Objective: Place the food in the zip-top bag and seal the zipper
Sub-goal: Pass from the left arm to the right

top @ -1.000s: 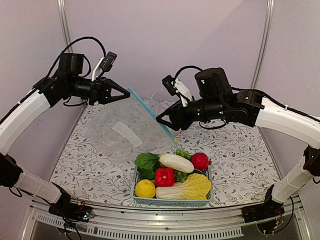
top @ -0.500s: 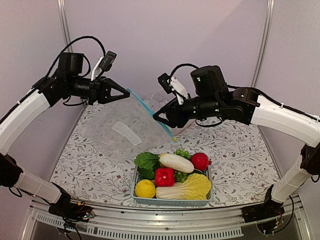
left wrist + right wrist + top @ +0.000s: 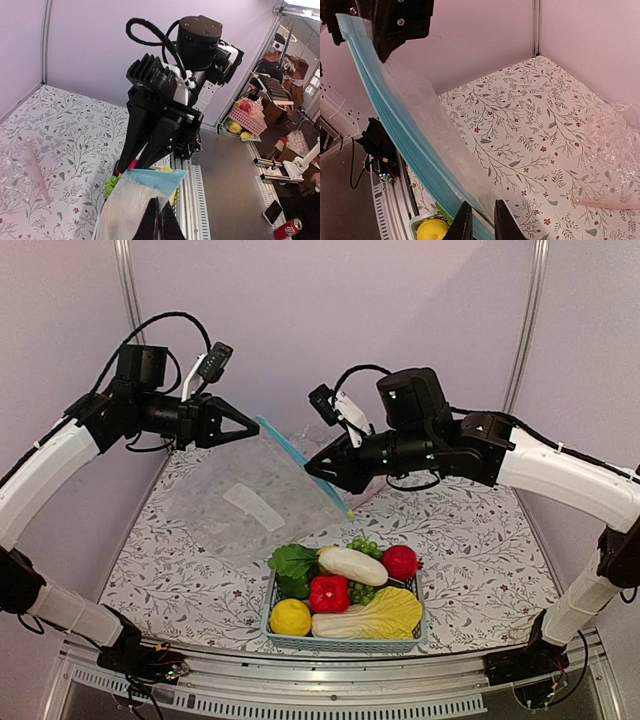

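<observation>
The step in hand looks like getting the bag's mouth ready, since none of the food is inside it yet: the lemon (image 3: 290, 617), red pepper (image 3: 329, 593), white radish (image 3: 352, 565), red round fruit (image 3: 400, 562), cabbage (image 3: 370, 615), green leaves (image 3: 292, 565) and grapes (image 3: 362, 545) all lie in the light-blue basket (image 3: 340, 643). The zip-top bag (image 3: 235, 495) hangs in the air above and to the left of the basket, seemingly empty, its lower part sagging toward the flowered tablecloth (image 3: 480, 550) behind the basket. The left gripper (image 3: 252, 424), high up and to the left of the basket, has its fingers pressed together on the bag's upper corner. The zipper (image 3: 400, 127) slants down from that corner toward the basket's far rim. The right gripper (image 3: 482, 205) sits above the basket's far side, about halfway down that strip. Its fingers stand a narrow gap apart with the strip and film running between them, and I cannot tell whether they actually pinch it. The next move probably calls for a firm hold on one lip only, then a gentle pull away from the left grip to open the mouth. Catching both layers would likely keep it shut.
</observation>
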You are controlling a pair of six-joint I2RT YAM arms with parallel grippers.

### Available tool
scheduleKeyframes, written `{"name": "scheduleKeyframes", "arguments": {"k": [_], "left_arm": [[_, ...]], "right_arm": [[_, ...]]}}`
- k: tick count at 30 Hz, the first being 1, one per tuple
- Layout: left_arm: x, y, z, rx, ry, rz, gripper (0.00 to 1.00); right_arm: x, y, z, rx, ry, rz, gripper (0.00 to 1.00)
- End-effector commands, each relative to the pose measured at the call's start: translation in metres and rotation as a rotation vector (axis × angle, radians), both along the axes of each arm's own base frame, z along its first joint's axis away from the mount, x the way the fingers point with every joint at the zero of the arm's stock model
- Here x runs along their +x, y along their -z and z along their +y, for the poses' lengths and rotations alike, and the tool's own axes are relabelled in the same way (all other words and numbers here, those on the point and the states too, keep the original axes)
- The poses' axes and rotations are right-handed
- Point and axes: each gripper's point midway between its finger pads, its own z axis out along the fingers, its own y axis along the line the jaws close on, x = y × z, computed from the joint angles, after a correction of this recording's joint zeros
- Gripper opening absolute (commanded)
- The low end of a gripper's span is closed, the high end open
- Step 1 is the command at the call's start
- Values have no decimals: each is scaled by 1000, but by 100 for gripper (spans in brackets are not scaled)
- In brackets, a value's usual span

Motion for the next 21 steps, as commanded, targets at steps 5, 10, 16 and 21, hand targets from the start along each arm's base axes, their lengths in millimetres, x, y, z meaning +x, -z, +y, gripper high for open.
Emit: {"name": "scheduleKeyframes", "arguments": {"k": [5, 10, 16, 21], "left_arm": [[-1, -2, -5, 1, 25, 2, 0], [6, 1, -7, 13, 6, 3, 0], [49, 11, 3, 110, -261, -59, 68], [84, -1, 29, 143, -543, -175, 92]], "right_arm": [[-12, -3, 12, 14, -91, 11, 0], [-10, -2, 10, 13, -75, 11, 0], [23, 0, -9, -21, 135, -2, 0], [72, 17, -49, -50, 412, 64, 0]]}}
